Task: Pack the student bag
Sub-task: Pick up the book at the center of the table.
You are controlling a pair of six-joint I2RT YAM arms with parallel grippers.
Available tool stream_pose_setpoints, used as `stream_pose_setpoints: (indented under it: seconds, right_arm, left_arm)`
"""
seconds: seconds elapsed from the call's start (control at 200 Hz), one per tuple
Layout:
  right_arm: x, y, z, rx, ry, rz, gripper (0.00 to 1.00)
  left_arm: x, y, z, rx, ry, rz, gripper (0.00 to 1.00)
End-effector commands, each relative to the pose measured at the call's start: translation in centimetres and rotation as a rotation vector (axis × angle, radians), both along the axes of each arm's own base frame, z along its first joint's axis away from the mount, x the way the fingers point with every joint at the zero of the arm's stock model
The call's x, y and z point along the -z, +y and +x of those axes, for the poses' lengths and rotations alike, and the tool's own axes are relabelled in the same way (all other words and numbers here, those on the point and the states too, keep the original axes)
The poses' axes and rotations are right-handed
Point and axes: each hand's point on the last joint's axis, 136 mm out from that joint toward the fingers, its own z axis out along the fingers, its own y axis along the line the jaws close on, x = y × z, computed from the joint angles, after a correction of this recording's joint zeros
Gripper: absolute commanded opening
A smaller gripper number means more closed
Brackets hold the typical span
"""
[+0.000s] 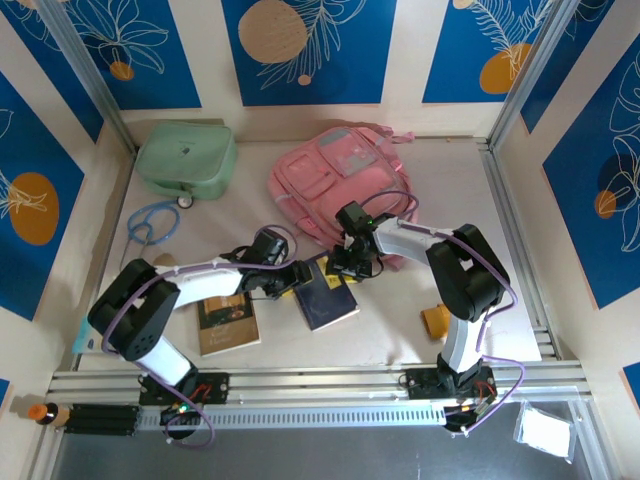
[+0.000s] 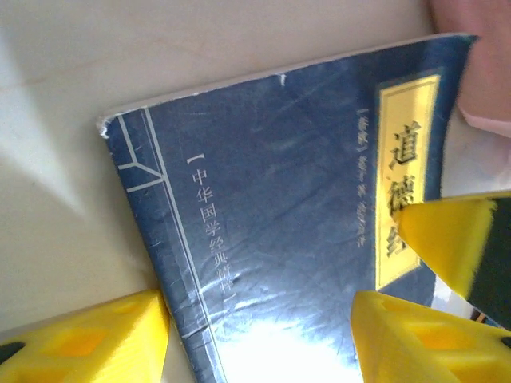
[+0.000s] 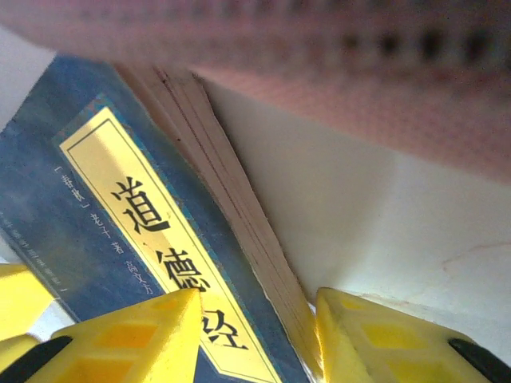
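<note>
The pink student bag (image 1: 340, 175) lies at the back middle of the table, its fabric also along the top of the right wrist view (image 3: 335, 56). A dark blue book (image 1: 325, 297) with a yellow title label lies flat just in front of it. My left gripper (image 1: 300, 277) hangs open over the book's spine corner (image 2: 239, 239), one finger off the spine and the other above the cover. My right gripper (image 1: 352, 265) stands open astride the book's page edge (image 3: 239, 207), one finger over the cover and the other on the table side.
A mint-green case (image 1: 187, 158) sits at the back left, a blue looped cord (image 1: 150, 220) in front of it. A brown book (image 1: 228, 322) lies near the left arm. An orange object (image 1: 437, 320) rests by the right arm's base.
</note>
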Motion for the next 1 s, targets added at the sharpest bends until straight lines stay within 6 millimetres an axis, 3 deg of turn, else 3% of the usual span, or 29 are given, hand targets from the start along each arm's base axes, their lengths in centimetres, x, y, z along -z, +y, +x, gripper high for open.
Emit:
stream_pose_setpoints:
  seconds: [0.0,0.13,0.43,0.885,0.995]
  right_arm:
    - [-0.4,0.3,-0.6,0.004,0.017,0.045,0.40]
    - [-0.4,0.5,-0.3,0.014,0.020,0.062,0.35]
    - [0.7,-0.5,-0.3,0.022,0.030,-0.003,0.22]
    - [2.1,-1.2,-0.7,0.027,0.050,-0.044,0.20]
    - [2.4,-1.7,-0.8,0.033,0.053,-0.068,0.19]
  left_arm:
    - [-4.9,-2.5,0.4,0.140,-0.192,-0.123,0.59]
    - [-5.3,-2.4,-0.1,0.162,-0.216,-0.144,0.54]
    - [-3.2,-2.6,0.0,0.128,-0.171,-0.145,0.41]
    - [-2.2,-3.4,0.2,0.125,-0.156,-0.194,0.37]
    - [-1.0,-2.2,0.0,0.097,-0.127,-0.123,0.37]
